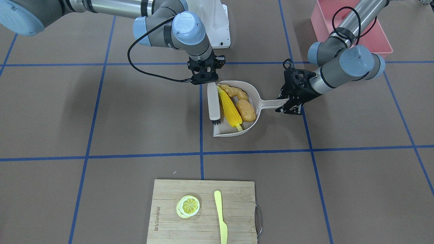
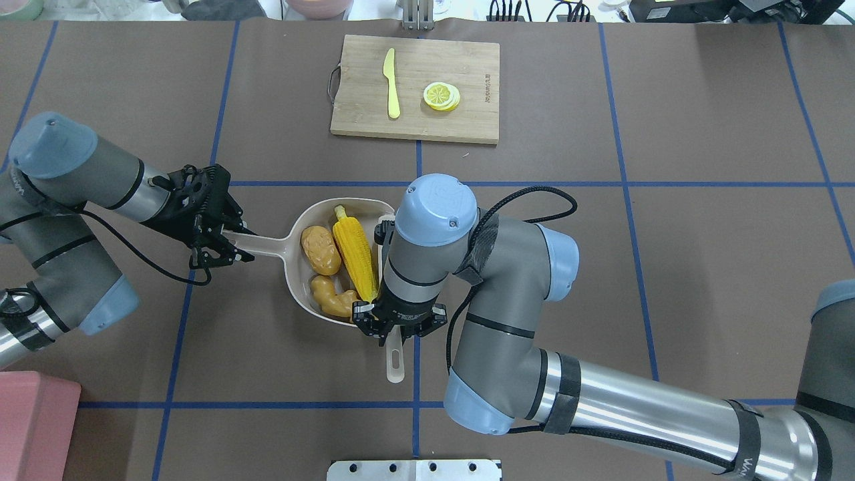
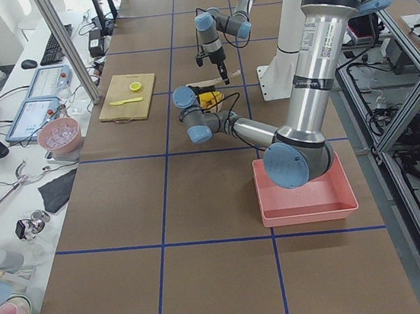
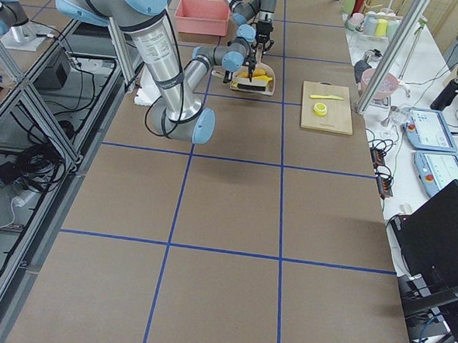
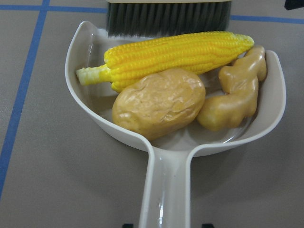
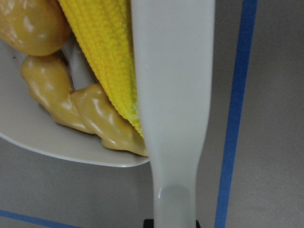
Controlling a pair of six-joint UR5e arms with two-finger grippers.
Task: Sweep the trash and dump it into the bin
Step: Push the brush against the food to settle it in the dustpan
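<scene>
The left pincer is closing on the dustpan point(image 1: 234, 134) handle, apparently to steady it on the counter point(image 1: 101, 118). The brush point(image 1: 213, 101) is gripped by the right pincer point(image 1: 203, 77), walling the pan's mouth. A ridged yellow corn cob point(image 1: 230, 110), rounded brown potato point(image 1: 246, 110) and knobbly tan ginger root point(image 1: 234, 90) are held inside, just ahead of the left pincer. The pink bin point(image 1: 379, 40) is seen well behind it.

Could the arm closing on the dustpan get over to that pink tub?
Probably yes: the left gripper is just closing on the dustpan, and the pink tub sits on its own side, only bare table between.
</scene>
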